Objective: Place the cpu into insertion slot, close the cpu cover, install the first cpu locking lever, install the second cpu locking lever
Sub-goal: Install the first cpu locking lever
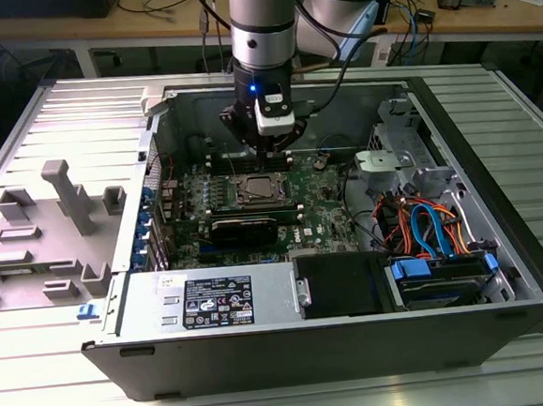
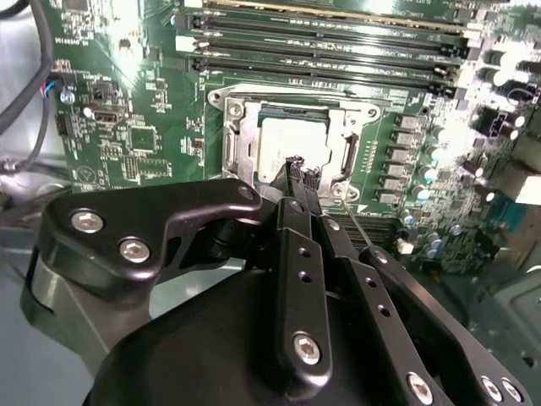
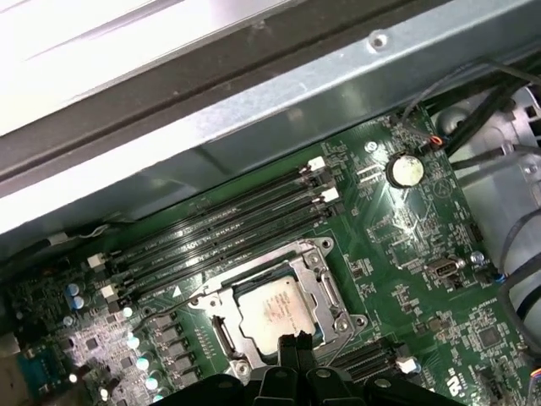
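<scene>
1. I judge the lever step to be in hand. The chip (image 2: 283,139) already sits in the socket (image 1: 259,191), and the cover (image 2: 239,145) lies flat over it, with the chip's pale top showing through the cover's window.
2. My gripper (image 3: 295,345) hangs just above the socket's edge, fingers pressed together with nothing visible between them.
3. What looks like a thin wire lever (image 2: 359,227) slants up beside my fingertips. I cannot tell whether it is the first or the second, or whether either is hooked.
4. Seating a lever calls, I think, for a steady push down and sideways under its catch, without scraping the green board (image 2: 152,127) or the long memory slots (image 3: 228,237) just beside the socket.
5. The socket sits mid-board inside the open computer case (image 1: 265,354). Its cover is thin silver-bronze metal and probably bends easily.
</scene>
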`<action>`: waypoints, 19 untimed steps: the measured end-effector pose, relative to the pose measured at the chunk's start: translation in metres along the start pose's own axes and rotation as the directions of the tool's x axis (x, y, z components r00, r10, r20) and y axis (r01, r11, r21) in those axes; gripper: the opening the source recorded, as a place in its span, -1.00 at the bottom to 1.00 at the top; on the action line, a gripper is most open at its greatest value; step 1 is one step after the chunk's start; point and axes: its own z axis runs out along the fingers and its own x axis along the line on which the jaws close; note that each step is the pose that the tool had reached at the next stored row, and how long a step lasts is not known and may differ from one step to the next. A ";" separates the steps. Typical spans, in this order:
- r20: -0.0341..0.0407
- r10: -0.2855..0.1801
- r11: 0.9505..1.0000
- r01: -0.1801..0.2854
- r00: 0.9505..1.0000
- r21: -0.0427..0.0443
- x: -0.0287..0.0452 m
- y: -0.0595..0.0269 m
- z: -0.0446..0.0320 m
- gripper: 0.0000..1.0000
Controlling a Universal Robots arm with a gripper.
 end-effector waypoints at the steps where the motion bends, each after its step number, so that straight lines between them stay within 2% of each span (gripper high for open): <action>1: 0.000 -0.005 1.000 0.005 1.000 0.000 0.0000 0.0000 0.0000 -0.79; 15: 0.000 -0.007 1.000 0.007 1.000 0.001 0.0001 -0.0001 -0.0001 -0.79; 19: 0.001 -0.030 1.000 0.030 1.000 0.000 0.0002 -0.0001 -0.0001 -0.79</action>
